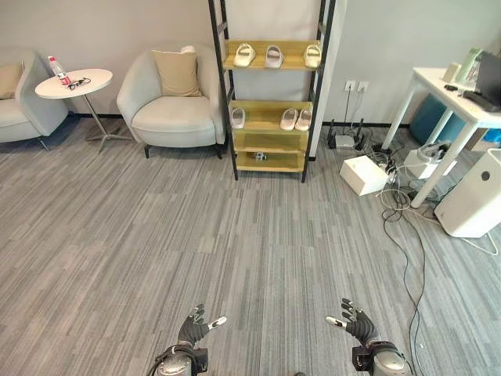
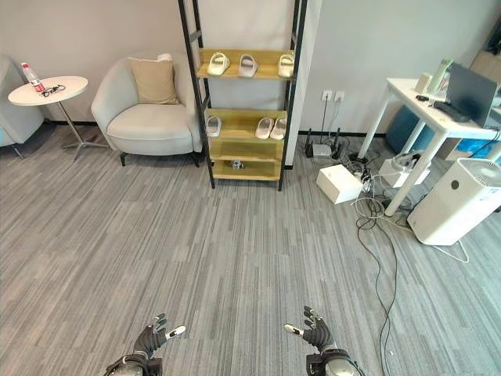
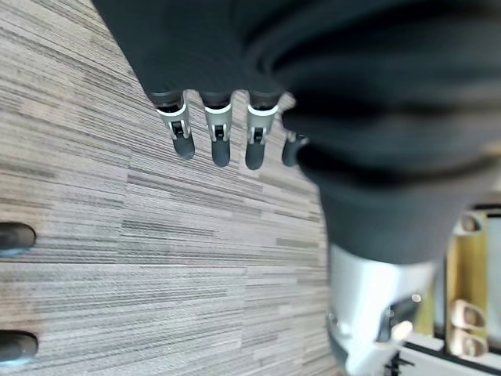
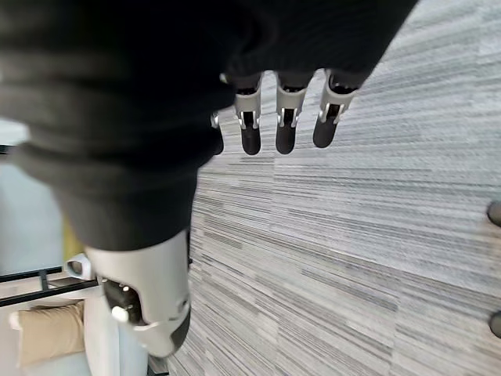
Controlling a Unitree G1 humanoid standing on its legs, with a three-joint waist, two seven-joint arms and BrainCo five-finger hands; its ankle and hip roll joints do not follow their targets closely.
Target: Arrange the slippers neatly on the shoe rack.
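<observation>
The slippers sit on the rack [image 1: 270, 149] against the far wall. Three lie on the top shelf: one at the left [image 1: 244, 55] and one mid-shelf [image 1: 273, 56] are close together, and a third [image 1: 312, 56] lies apart at the right end. On the middle shelf a single slipper [image 1: 238, 117] lies at the left, well apart from a pair [image 1: 296, 119] set side by side at the right. The uneven spacing suggests the singles are what needs tidying. Something small lies on the bottom shelf, too small to identify.

An armchair [image 1: 172, 98] stands just left of the rack and a white box [image 1: 364, 174] lies on the floor to its right.

Both hands are low at the near edge, well apart from the rack and empty: the left hand [image 1: 192, 328] and right hand [image 1: 358, 323] have fingers spread and relaxed above bare floor, probably because the robot must first walk up to the rack.
</observation>
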